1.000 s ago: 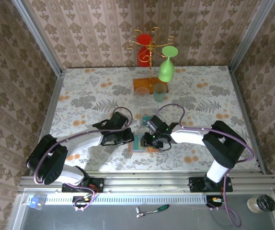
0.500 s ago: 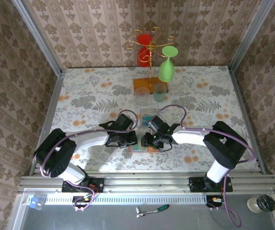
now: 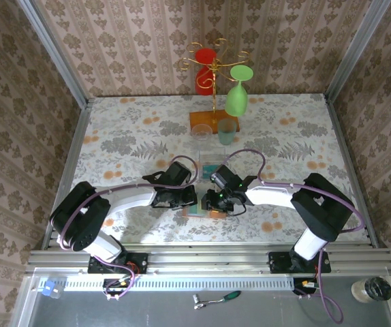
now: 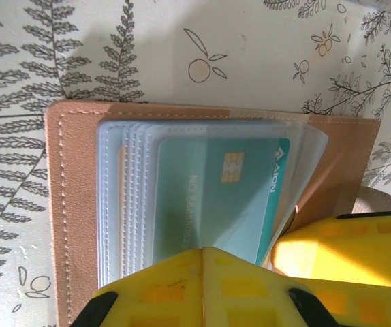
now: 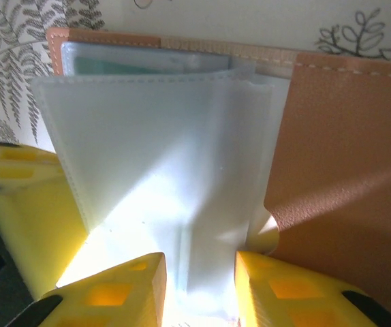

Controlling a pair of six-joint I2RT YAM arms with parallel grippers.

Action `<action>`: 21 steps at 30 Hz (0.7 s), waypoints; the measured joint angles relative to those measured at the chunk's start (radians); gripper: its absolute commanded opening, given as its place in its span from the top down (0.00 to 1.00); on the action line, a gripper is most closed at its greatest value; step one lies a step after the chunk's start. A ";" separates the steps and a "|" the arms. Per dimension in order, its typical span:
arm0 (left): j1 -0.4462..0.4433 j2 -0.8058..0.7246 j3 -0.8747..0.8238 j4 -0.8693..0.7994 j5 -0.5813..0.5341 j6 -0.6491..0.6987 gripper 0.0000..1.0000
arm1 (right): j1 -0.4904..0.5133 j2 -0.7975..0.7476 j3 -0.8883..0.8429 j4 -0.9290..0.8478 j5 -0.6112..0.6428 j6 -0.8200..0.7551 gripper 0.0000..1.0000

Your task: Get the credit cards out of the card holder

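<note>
The wallet (image 4: 73,204) lies open and flat on the bench (image 3: 127,129), near the front edge at the middle, between the two arms. Its brown inside faces up, with a stack of clear sleeves (image 5: 154,150) stitched along one side. A teal card (image 4: 209,197) with a gold chip sits in the top sleeve, and its near edge runs under the left hand (image 4: 202,272). That hand's yellow fingers are pressed together over the card's edge; whether they pinch the card I cannot tell. The right hand (image 5: 199,279) comes in from the other side, its fingers part open around a sleeve leaf that stands lifted off the stack. The two hands are just beside each other over the wallet.
</note>
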State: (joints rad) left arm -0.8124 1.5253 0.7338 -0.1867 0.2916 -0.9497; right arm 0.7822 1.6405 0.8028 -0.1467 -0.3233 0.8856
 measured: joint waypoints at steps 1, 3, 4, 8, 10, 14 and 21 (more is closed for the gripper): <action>0.000 0.000 0.000 0.000 0.000 0.000 0.92 | 0.000 -0.005 0.000 -0.007 0.000 -0.001 0.68; 0.000 0.000 0.000 0.000 0.000 0.000 0.92 | 0.000 -0.018 0.000 -0.016 0.001 0.000 0.68; 0.000 0.000 0.001 0.000 0.000 0.000 0.92 | 0.000 -0.027 0.000 -0.018 0.002 0.001 0.67; 0.000 0.000 0.002 0.000 0.000 0.000 0.92 | -0.003 -0.064 0.003 -0.024 0.015 0.002 0.68; -0.005 0.000 0.008 0.000 0.000 0.000 0.92 | -0.009 -0.080 0.014 -0.043 0.027 0.001 0.68; -0.018 0.001 0.030 0.000 0.003 0.000 0.92 | -0.041 -0.124 0.036 -0.089 0.051 -0.004 0.68; -0.051 0.049 0.102 0.008 0.018 0.000 0.91 | -0.158 -0.254 0.037 -0.185 0.080 -0.032 0.68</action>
State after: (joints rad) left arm -0.8631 1.5742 0.8356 -0.1787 0.3092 -0.9501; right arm 0.6247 1.3865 0.8398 -0.3317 -0.2428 0.8539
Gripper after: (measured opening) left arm 0.090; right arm 0.324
